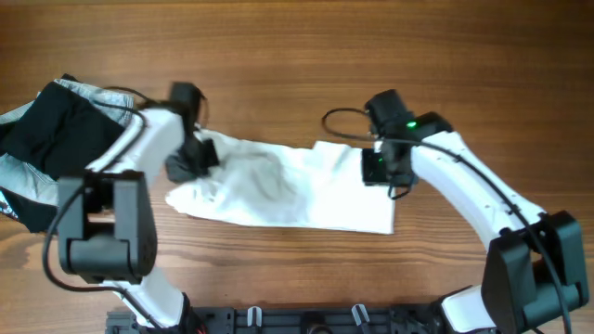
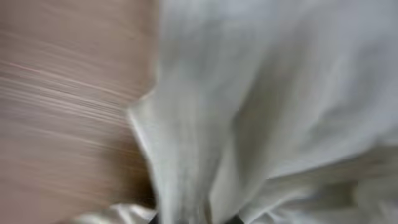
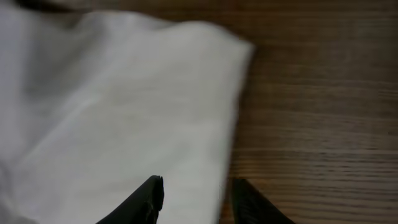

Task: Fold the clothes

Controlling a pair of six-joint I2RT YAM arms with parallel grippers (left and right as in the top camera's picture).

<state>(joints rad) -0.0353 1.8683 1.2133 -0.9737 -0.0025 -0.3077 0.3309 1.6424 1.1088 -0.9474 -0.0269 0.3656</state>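
One of the clothes is a white wrinkled shirt (image 1: 278, 186), lying flattened across the middle of the wooden table. My left gripper (image 1: 190, 160) is at the shirt's left end. In the left wrist view white fabric (image 2: 261, 93) fills most of the picture and bunches into a pinched fold at the bottom edge, where the gripper (image 2: 194, 221) is shut on it. My right gripper (image 1: 376, 167) is at the shirt's upper right corner. In the right wrist view it (image 3: 199, 199) stands open across the shirt's right edge (image 3: 155, 112): one black finger (image 3: 146, 199) over fabric, the other (image 3: 255, 205) over bare wood.
A black folded garment (image 1: 51, 139) lies at the table's far left, with pale grey cloth (image 1: 11, 172) around it, just behind the left arm. Bare wood (image 1: 297, 56) stretches along the back and right of the shirt. The arm bases (image 1: 306, 320) stand at the front edge.
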